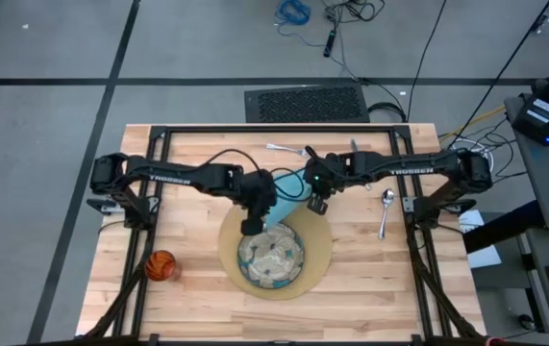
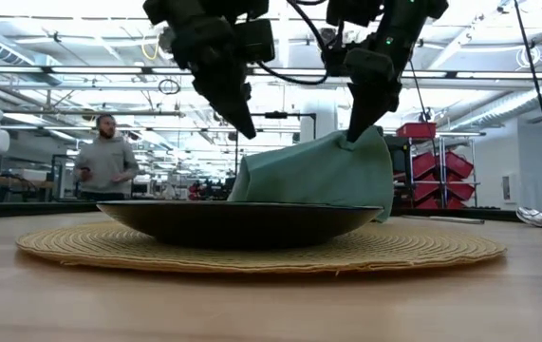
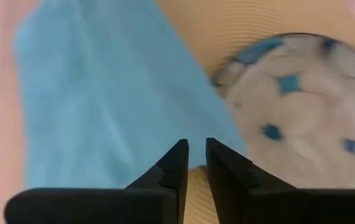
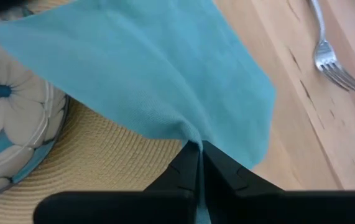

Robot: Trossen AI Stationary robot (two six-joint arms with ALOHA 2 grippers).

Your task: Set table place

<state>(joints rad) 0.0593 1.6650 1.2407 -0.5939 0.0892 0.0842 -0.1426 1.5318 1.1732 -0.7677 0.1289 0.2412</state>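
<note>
The light-blue napkin (image 1: 288, 192) is raised like a tent at the far side of the greenish patterned plate (image 1: 270, 256), which lies on the round tan mat (image 1: 321, 242). My right gripper (image 1: 317, 205) is shut on the napkin's raised top. My left gripper (image 1: 251, 227) hovers above the plate's far left rim, fingers close together and empty, just above the napkin's left end (image 2: 244, 176). The orange cup (image 1: 161, 264) stands near the table's left front. Fork (image 1: 287, 149), knife (image 1: 354, 146) and spoon (image 1: 386, 208) lie on the wood. My right gripper pinches a bunched fold of the napkin (image 4: 193, 138) between its two fingers, coming from above and slanting down (image 2: 354, 136). The cloth hangs from the fingertips and spreads downward; its lower part (image 2: 299, 195) reaches down behind the plate's rim.
The black frame (image 1: 274, 130) runs along the table's far edge and both sides. Bare wood lies right of the mat up to the spoon, and in front of the mat. A person (image 2: 106, 157) stands in the room far behind the table.
</note>
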